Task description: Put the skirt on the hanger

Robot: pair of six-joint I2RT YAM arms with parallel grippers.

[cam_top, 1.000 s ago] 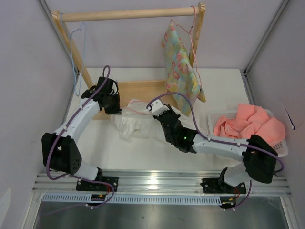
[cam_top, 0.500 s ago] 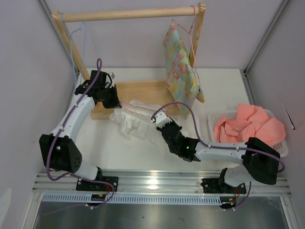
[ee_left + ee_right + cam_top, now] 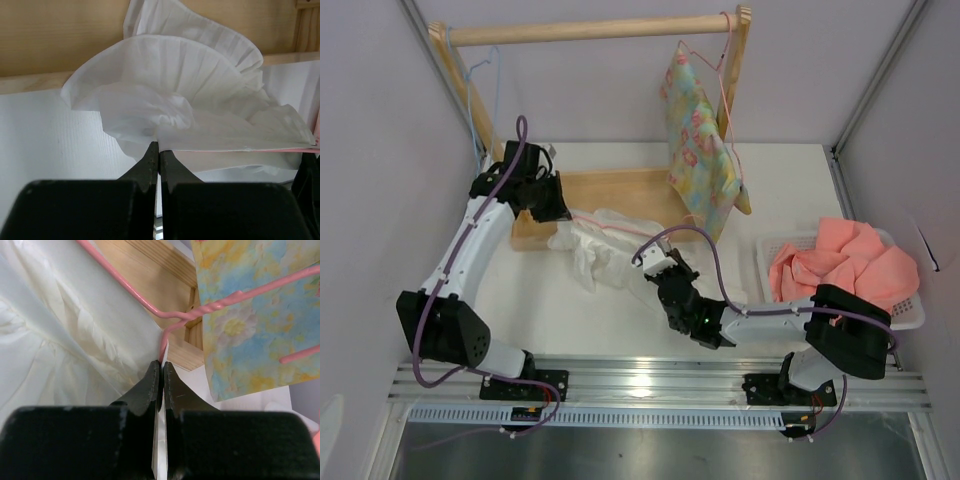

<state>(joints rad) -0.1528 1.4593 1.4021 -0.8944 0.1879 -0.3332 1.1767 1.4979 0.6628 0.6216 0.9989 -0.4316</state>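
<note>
So, you're midway: the skirt (image 3: 595, 245) hangs held up over the counter (image 3: 570, 310), your left claw (image 3: 159, 150) pinching its edge. Your right claw (image 3: 161, 365) clamps the hanger (image 3: 150, 305) near its hook (wire against the fabric); dressing it remains.

My left arm (image 3: 470, 245) stretches up from its base to the far left side of the skirt (image 3: 598, 252). There the left gripper (image 3: 159, 150) is pinched tight on the skirt's edge. My right arm (image 3: 775, 318) lies low with the elbow bent, reaching in at the skirt's near right side. The right gripper (image 3: 161, 365) has its fingers pressed together on the hanger (image 3: 125, 287) wire beside the skirt.
</note>
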